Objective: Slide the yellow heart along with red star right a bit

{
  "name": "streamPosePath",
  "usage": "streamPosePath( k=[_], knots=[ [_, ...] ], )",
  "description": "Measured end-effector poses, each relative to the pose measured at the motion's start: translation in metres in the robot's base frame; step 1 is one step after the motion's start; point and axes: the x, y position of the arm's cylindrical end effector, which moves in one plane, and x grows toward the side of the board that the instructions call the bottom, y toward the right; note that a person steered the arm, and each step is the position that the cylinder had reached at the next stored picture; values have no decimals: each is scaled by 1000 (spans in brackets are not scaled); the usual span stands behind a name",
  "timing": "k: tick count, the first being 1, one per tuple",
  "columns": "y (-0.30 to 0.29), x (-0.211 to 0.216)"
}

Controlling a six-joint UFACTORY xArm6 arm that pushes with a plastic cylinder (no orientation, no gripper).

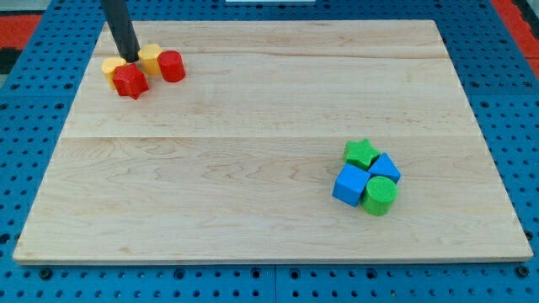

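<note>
A: Yellow heart (113,66) and red star (130,82) are the pieces to be moved, but the near blocks are described first. What is found toward the view's bottom right?

B: A tight cluster is seen there: a green cylinder (380,195) nearest, a blue cube (350,184) touching it on the left, a second blue block (386,167) behind, and a green star (362,152) farthest back. It lies well apart from the work and need not be disturbed.

A: And the far group?

B: At the board's (253,168) top left corner the red star is set nearest, with the yellow heart touching it on the left and partly behind. A yellow block (151,57), its shape unclear, and a red cylinder (172,66) are packed just to the right.

A: Where is my tip (130,59)?

B: It is planted in the middle of that group, just behind the star, between the heart and the yellow block. No gripper is fitted, so nothing can be said of jaws apart or together.

A: How is the step best done?

B: From there a rightward push would probably catch only the yellow block. The tip should be brought round to the heart's left side, then driven right slowly so heart and star travel together; the cylinder is likely to be nudged too.
</note>
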Motion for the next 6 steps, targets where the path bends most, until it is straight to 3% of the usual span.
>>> streamPosePath(
  k=[2, 6],
  knots=[
    [-79, 5],
    [-35, 38]
  ],
)
